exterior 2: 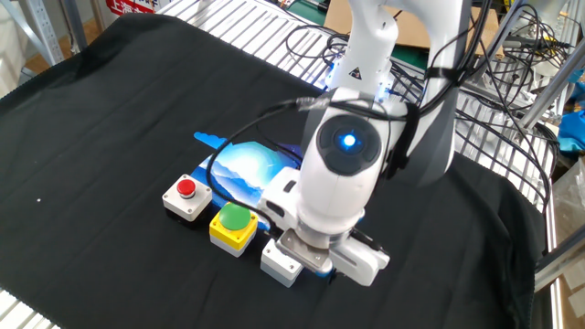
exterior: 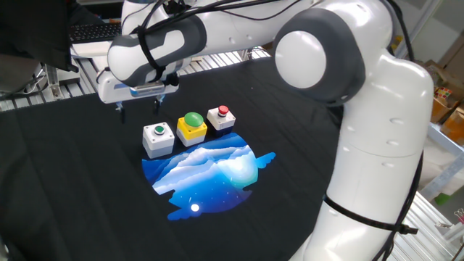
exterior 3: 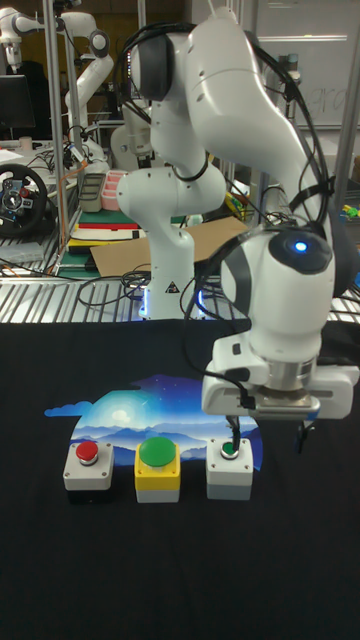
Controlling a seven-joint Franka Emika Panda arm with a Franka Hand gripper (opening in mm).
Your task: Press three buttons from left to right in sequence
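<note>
Three button boxes stand in a row on the black cloth. The grey-white box with a small green button (exterior: 158,138) (exterior 3: 229,465) is next to the yellow box with a green dome (exterior: 192,125) (exterior 2: 232,225) (exterior 3: 157,465). The white box with a red button (exterior: 221,116) (exterior 2: 187,197) (exterior 3: 88,465) ends the row. My gripper (exterior: 140,109) (exterior 3: 268,438) hovers just behind the grey-white box, open, with nothing between its fingers. In the tall view one fingertip (exterior 3: 234,436) hangs right over the small green button. The other fixed view shows the hand covering the button of that box (exterior 2: 278,262).
A blue printed patch (exterior: 210,170) lies on the black cloth (exterior: 72,196) beside the boxes. Metal racks (exterior: 43,90) and cables (exterior 2: 311,41) border the table. The arm's large white links (exterior: 377,145) stand to one side.
</note>
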